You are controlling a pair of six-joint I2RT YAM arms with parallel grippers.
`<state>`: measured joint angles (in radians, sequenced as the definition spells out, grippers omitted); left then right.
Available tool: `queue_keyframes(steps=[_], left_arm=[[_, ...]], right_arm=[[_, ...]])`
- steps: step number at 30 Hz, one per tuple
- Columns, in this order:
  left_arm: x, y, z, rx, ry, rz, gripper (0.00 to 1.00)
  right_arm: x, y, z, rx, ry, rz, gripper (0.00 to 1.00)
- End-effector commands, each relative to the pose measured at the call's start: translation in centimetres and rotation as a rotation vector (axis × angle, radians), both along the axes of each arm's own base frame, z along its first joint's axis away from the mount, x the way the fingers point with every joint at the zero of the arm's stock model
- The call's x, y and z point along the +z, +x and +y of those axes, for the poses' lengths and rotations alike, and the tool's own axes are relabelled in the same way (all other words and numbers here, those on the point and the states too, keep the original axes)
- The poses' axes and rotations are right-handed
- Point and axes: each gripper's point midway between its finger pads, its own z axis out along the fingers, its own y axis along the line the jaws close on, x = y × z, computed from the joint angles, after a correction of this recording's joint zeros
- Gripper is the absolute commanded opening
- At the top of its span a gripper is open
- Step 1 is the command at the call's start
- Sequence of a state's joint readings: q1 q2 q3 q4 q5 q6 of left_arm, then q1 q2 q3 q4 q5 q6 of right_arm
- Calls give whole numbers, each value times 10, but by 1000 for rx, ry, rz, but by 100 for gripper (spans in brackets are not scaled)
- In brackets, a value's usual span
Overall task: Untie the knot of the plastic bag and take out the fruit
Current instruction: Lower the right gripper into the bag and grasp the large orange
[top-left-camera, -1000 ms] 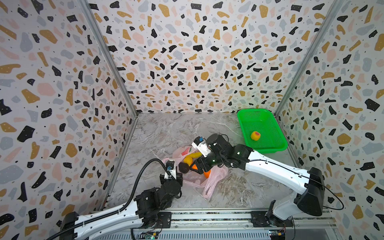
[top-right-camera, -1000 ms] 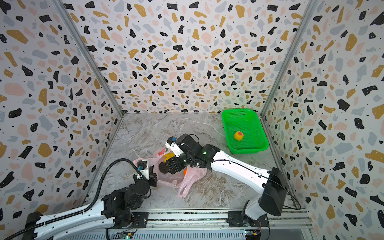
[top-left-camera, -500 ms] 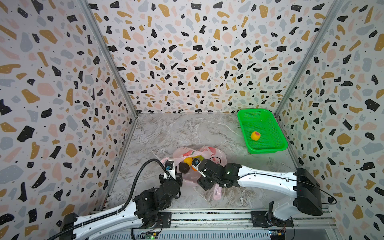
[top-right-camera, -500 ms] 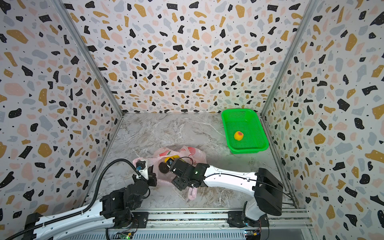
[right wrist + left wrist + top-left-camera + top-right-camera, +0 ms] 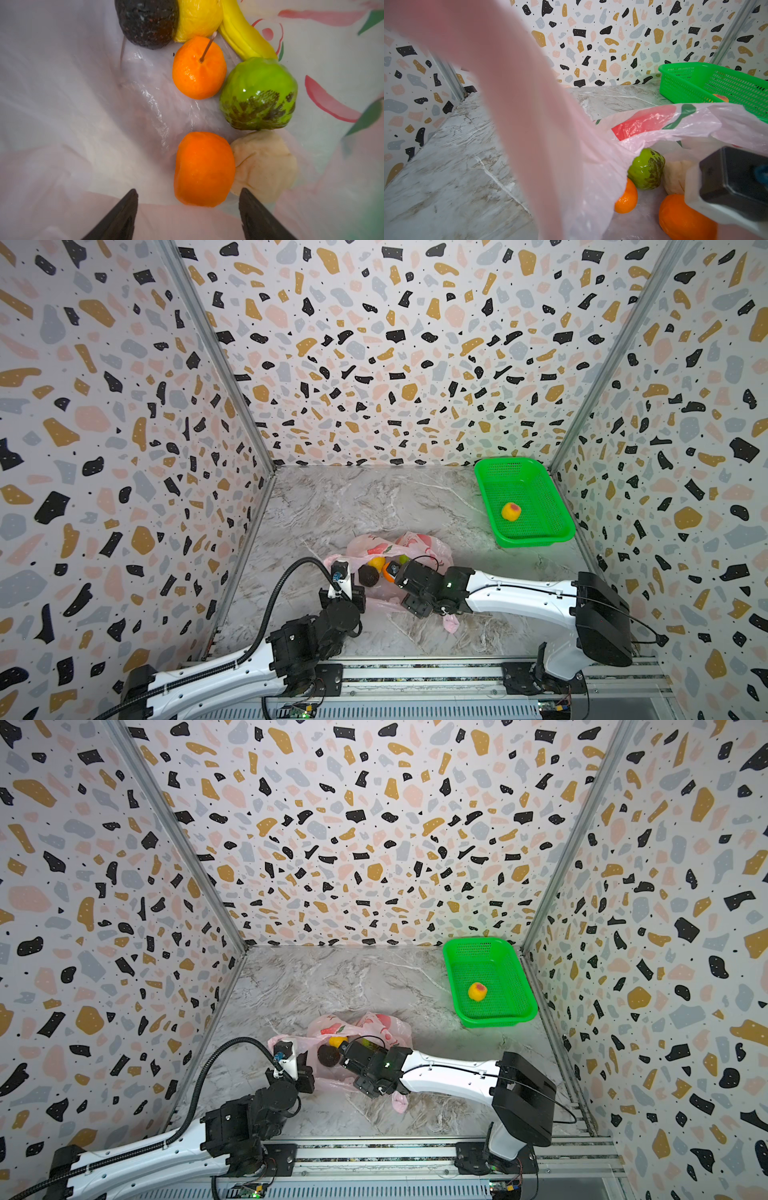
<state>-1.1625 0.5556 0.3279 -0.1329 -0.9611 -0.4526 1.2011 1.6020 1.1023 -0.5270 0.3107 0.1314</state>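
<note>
Inside the opened bag, a reach for the fruit
Your left fingers (image 5: 340, 577) are pinched shut on the rim of the thin, crinkly translucent pink plastic bag (image 5: 419, 545), lifting its mouth open so your right fingers (image 5: 120, 216), spread apart, can straddle the smooth round orange toy tangerine (image 5: 204, 169) lying beside a cream bumpy ball (image 5: 264, 164).

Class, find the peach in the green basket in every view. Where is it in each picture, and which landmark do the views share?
Top view: peach in the basket, right of centre.
Top view: peach in the basket, right of centre.
Left wrist: peach partly seen in the basket, just past the bag.
Right wrist: not in it.
Shared landmark: the bag, in all four views.
</note>
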Motion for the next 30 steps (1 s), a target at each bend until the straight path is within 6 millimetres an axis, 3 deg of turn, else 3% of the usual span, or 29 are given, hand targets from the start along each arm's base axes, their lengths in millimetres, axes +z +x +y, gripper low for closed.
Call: queue_keyframes(steps=[1,6,14,17,22,30], left_arm=[[22,1,-4,-4,-49,-39,0],[23,0,-5,-15,-53,-40,0],[14,-1,-7,-37,-44,-23,0],[10,-2,-8,-43,-40,-16,0],[10,-2,-8,-47,-40,-16,0],[6,-3,-11,-58,-41,-11,0]], right_arm=[[-10,-5,-15,10,-77,-6,78],[-7,3,-2,20,-75,-16,80],[23,44,39,-70,40,71,80],[20,52,46,-100,52,115,80],[-8,52,30,-162,19,178,80],[-19,45,13,-193,36,203,79]])
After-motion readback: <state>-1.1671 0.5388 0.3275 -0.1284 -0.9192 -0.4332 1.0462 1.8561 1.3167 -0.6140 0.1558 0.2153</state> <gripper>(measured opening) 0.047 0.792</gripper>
